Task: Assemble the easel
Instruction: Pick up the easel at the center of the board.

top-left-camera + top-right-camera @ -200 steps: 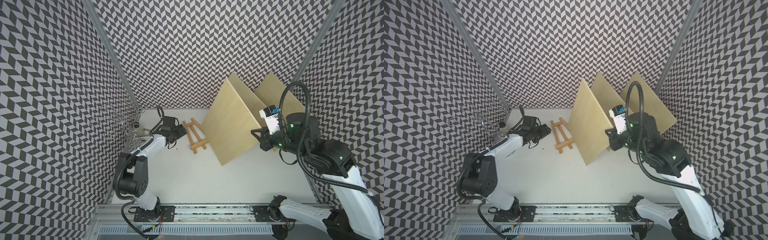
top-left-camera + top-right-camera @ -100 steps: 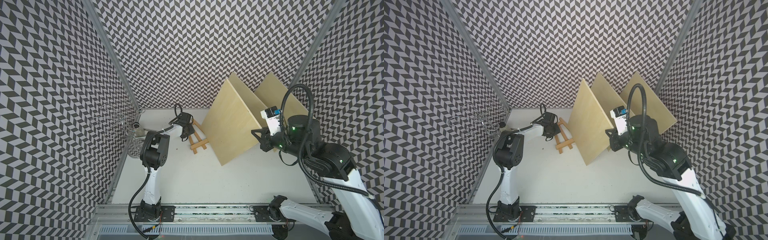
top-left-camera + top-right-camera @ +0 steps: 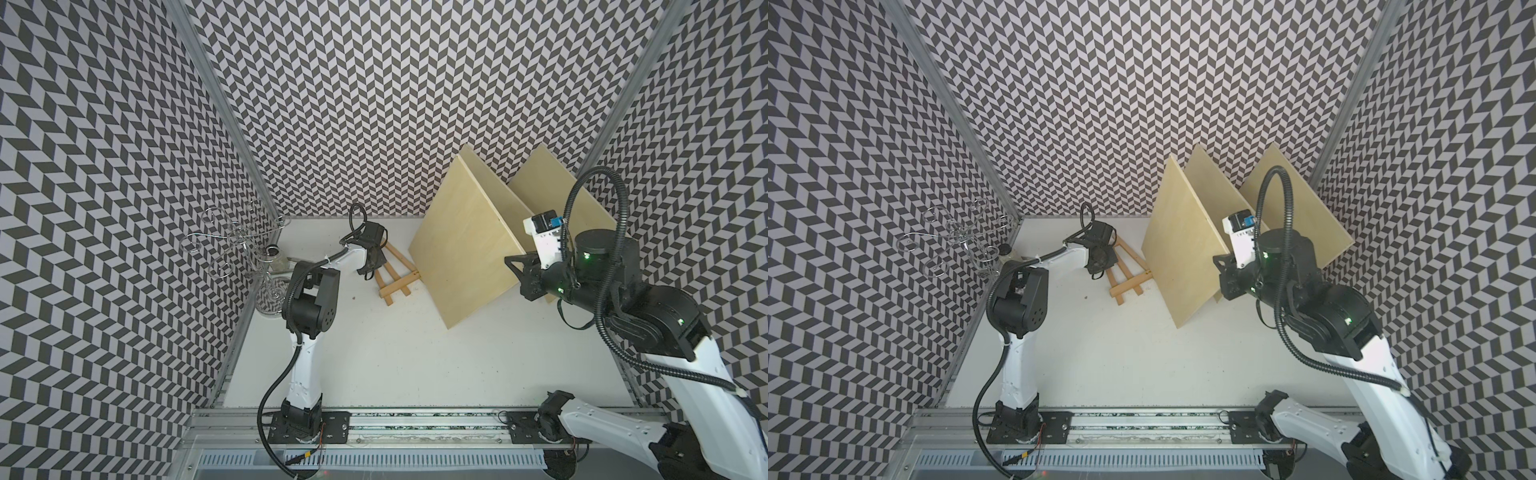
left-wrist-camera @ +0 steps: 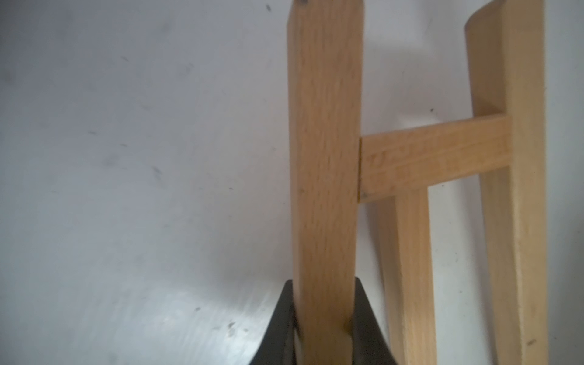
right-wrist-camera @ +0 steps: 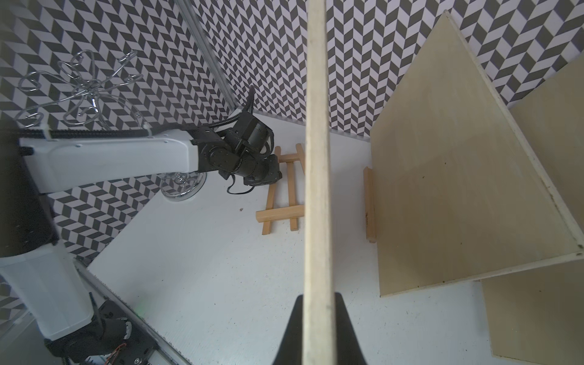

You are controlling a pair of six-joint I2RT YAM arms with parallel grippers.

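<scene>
The wooden easel frame (image 3: 397,276) (image 3: 1127,278) lies flat on the white table near the back wall. My left gripper (image 3: 372,266) (image 3: 1100,262) is down at its upper end. In the left wrist view its jaws (image 4: 324,284) press both sides of one easel leg (image 4: 325,158). A short loose wooden bar (image 5: 369,205) lies on the table by the boards. My right gripper (image 3: 517,270) (image 3: 1223,270) (image 5: 317,297) is shut on the edge of a large thin plywood board (image 3: 461,237) (image 3: 1183,249), held tilted up beside the frame.
More plywood boards (image 3: 557,195) (image 3: 1300,208) lean at the back right behind the held one. A wire rack (image 3: 237,241) (image 3: 955,237) and a glass jar (image 3: 276,257) stand in the back left corner. Patterned walls enclose three sides.
My left arm has come down to the easel frame, and its jaws have closed on a leg. The right arm and board have barely moved.
</scene>
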